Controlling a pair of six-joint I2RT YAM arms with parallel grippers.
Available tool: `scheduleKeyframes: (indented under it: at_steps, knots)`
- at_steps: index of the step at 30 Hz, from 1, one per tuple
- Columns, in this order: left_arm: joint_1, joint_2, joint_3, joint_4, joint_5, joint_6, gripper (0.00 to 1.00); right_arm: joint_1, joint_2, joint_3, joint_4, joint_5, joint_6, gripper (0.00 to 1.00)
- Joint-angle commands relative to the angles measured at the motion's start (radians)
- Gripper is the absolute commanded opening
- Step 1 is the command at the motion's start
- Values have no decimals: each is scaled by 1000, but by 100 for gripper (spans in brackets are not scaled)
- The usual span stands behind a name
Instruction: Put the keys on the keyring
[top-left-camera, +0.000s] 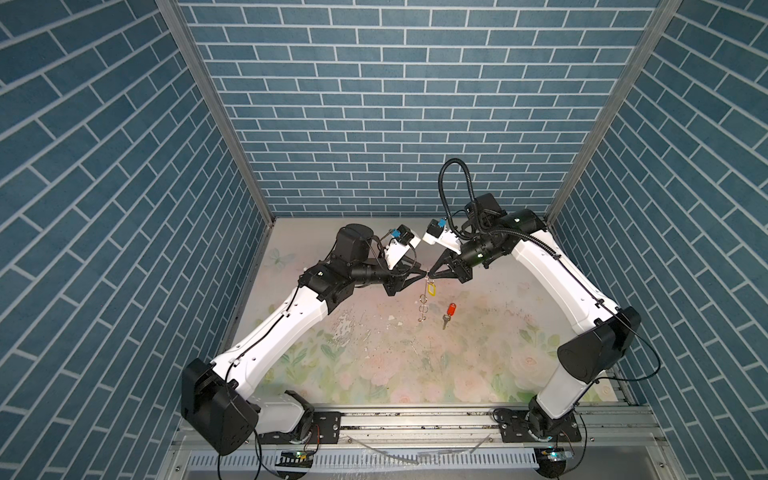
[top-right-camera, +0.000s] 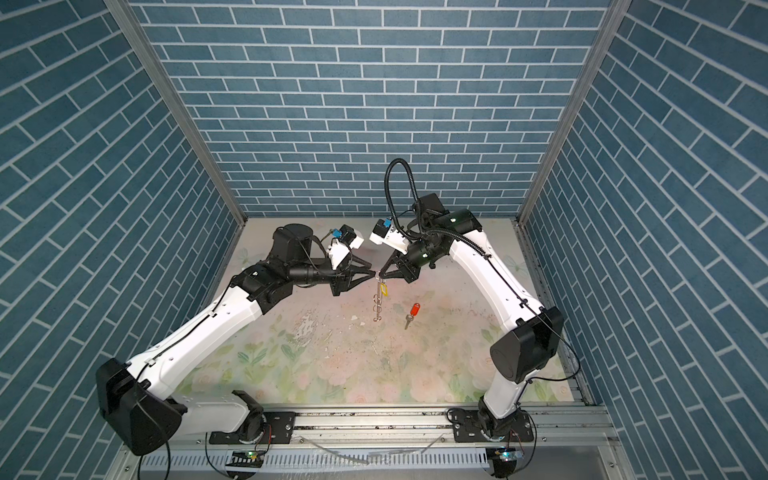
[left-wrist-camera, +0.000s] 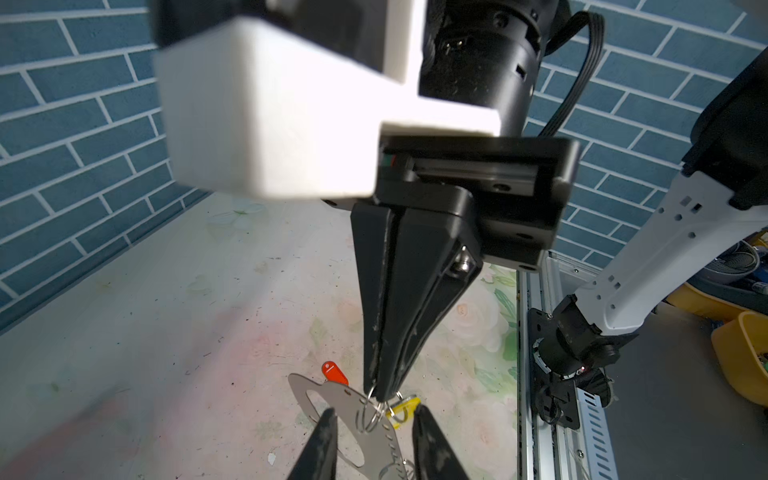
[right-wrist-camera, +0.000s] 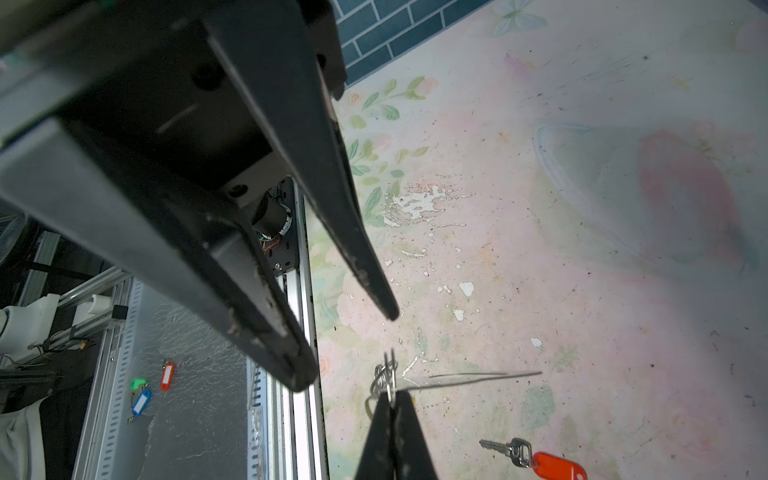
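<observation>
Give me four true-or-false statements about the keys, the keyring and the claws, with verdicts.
1. The right claw is shut on a ring of the keyring. True.
2. The red-tagged key hangs from the keyring. False: it lies on the table, apart from it.
3. The left claw is open. True.
4. The yellow tag lies flat on the table, far from both claws. False: it hangs up beside the keyring, just under the claw tips.

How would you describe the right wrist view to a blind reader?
The right gripper, shut, pinches a silver ring above a floral table. The left gripper hangs open nearby; a red-tagged key lies on the table.
</observation>
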Motion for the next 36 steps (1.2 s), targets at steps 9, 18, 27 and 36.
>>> scheduleKeyframes:
  at_steps: [9,18,27,36]
  knots:
    - [-2,20,13,36,33,-13,30,4,-67,-28,42,-109,-54,0]
    - [-1,12,11,60,72,-15,21,3,-64,-29,42,-117,-60,0]
    - [-1,9,-6,88,101,-17,2,4,-70,-27,50,-136,-65,0]
    - [-2,-56,-137,315,75,-92,0,-4,-124,-89,161,-102,14,0]
